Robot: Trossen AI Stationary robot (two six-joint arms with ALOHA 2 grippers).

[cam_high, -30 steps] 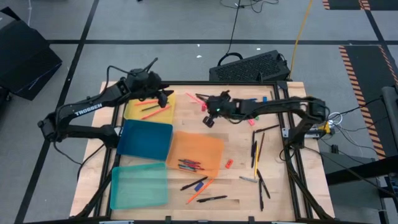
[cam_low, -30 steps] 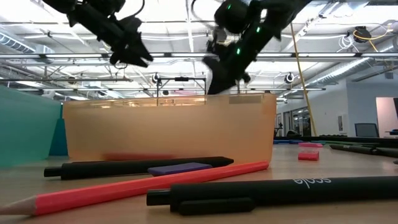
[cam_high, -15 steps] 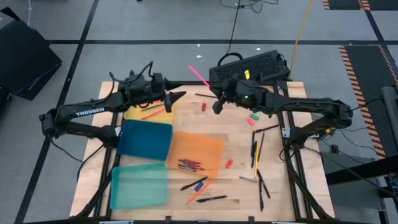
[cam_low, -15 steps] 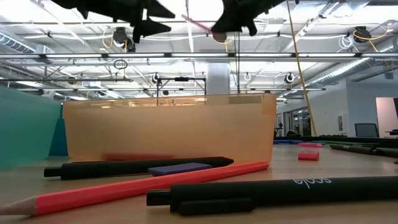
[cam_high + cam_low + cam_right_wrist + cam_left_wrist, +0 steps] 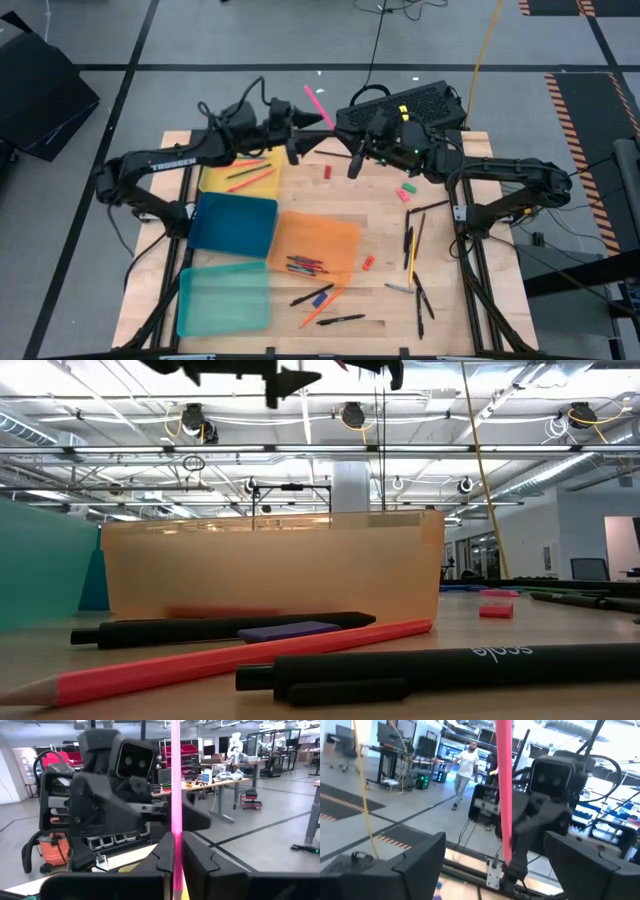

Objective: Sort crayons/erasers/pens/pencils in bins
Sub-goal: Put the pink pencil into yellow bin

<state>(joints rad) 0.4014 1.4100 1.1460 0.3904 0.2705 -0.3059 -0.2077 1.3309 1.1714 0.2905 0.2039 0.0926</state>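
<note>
Both jaws meet above the tabletop's far edge, where the right gripper [image 5: 176,870] pinches a pink pencil [image 5: 318,107] held upright and the left gripper [image 5: 492,870] has its fingers spread wide on either side of it, not touching.

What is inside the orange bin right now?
The orange bin holds a small cluster of dark and red sticks near its front edge; the rest looks bare. Which kinds they are cannot be told.
</note>
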